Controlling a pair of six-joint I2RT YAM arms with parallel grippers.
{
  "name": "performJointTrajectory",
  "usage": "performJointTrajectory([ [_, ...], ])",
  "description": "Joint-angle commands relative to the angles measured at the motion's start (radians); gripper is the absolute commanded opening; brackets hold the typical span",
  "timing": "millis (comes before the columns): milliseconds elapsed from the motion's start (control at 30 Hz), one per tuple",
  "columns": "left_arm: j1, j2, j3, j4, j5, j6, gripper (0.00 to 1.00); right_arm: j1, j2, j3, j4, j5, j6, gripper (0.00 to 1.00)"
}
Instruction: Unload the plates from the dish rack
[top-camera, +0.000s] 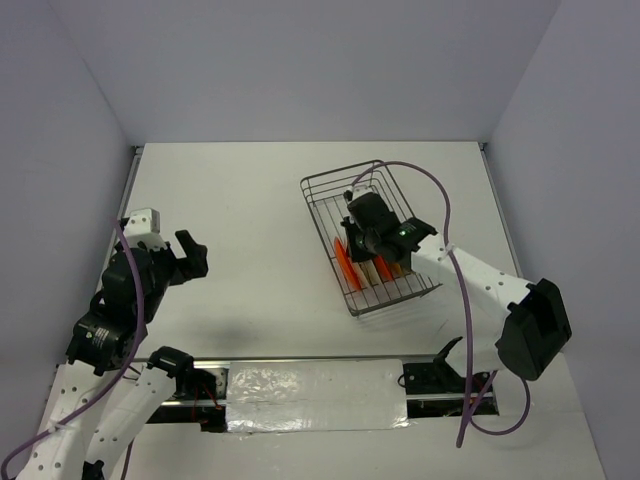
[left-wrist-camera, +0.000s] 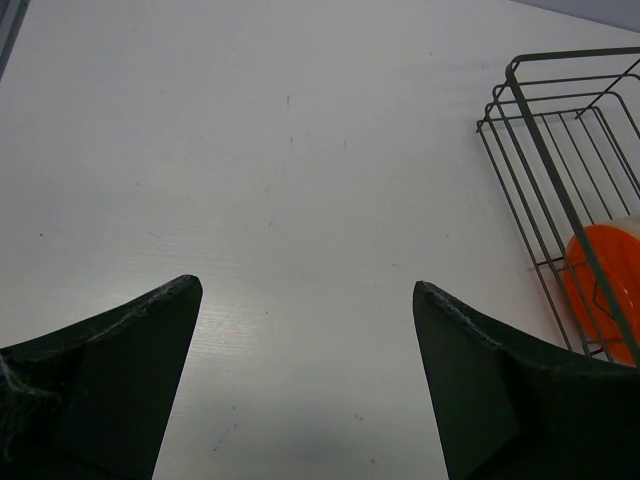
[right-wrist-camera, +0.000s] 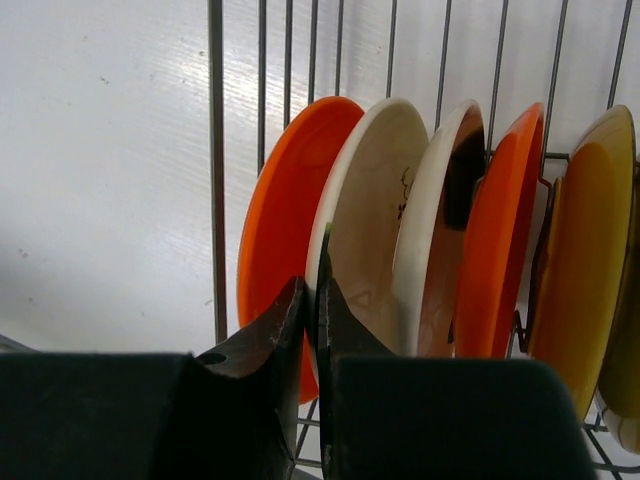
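Observation:
The grey wire dish rack (top-camera: 325, 195) stands right of the table's middle. Several plates stand on edge in its near half. In the right wrist view they are, from the left, an orange plate (right-wrist-camera: 275, 220), a cream plate (right-wrist-camera: 375, 190), a cream plate with a dark patch (right-wrist-camera: 445, 200), another orange plate (right-wrist-camera: 505, 230) and an olive-yellow plate (right-wrist-camera: 585, 260). My right gripper (right-wrist-camera: 312, 290) reaches down into the rack (top-camera: 372, 240). Its jaws are shut on the rim of the first cream plate. My left gripper (top-camera: 192, 258) hangs open and empty over bare table at the left.
The left wrist view shows the rack's corner (left-wrist-camera: 530, 130) and an orange plate (left-wrist-camera: 600, 285) at its right edge. A foil-covered strip (top-camera: 315, 395) lies along the table's near edge between the arm bases. Walls close the table on three sides.

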Motion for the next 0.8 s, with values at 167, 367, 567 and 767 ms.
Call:
performJointTrajectory([
  [167,-0.012,-0.003,0.002,0.040,-0.007,-0.017,1.00,0.052,-0.214,0.144,-0.073,0.110,0.041,0.00],
  [367,-0.013,-0.007,0.008,0.029,-0.036,-0.027,1.00,0.076,-0.296,0.308,-0.052,-0.028,0.038,0.00],
  [567,-0.012,-0.021,0.025,-0.021,-0.189,-0.092,0.99,0.217,-0.022,0.556,-0.098,-0.180,-0.107,0.00],
  [767,-0.010,-0.052,0.061,-0.121,-0.369,-0.190,1.00,0.305,0.429,0.878,-0.162,0.006,-0.203,0.00],
])
